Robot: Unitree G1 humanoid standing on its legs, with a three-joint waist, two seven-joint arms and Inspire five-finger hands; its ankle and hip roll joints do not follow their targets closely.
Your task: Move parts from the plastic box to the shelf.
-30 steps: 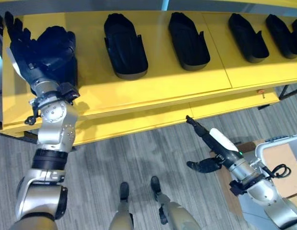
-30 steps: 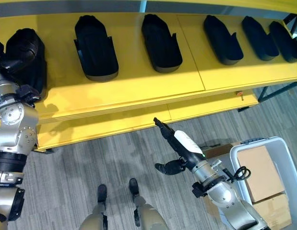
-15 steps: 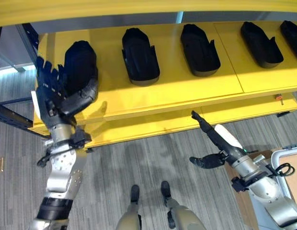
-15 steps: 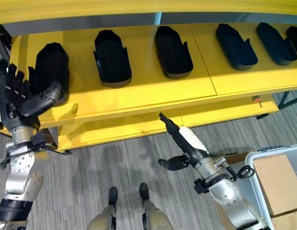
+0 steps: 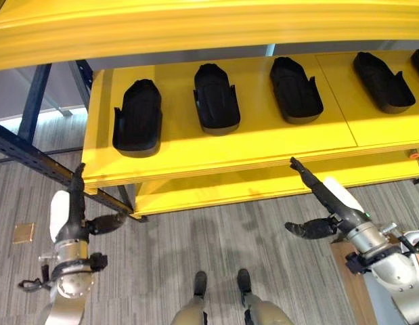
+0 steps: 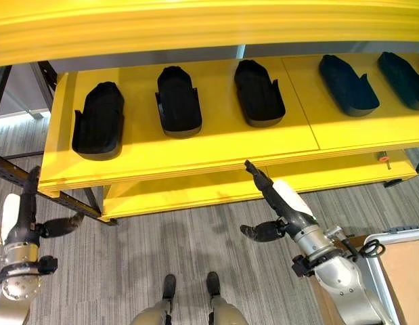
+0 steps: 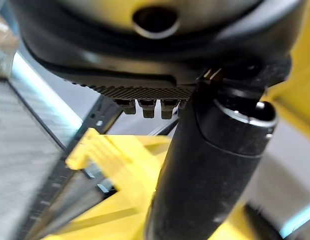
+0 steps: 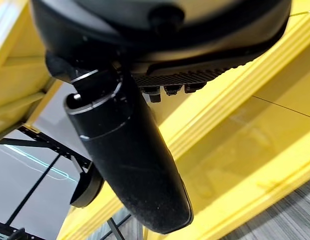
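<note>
Black parts (image 5: 137,125) sit on yellow shelf (image 5: 263,145); left hand (image 5: 74,213) and right hand (image 5: 324,203) hang released, empty, ready for the next fetch.

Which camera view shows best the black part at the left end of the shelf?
The right eye view: the leftmost black part lies whole on the yellow shelf, away from the picture's edge. The left eye view shows it too. The right wrist view catches mostly the right robot hand.

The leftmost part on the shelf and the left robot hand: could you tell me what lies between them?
In the left eye view, bare yellow shelf and its front edge separate the leftmost part from the left robot hand.
</note>
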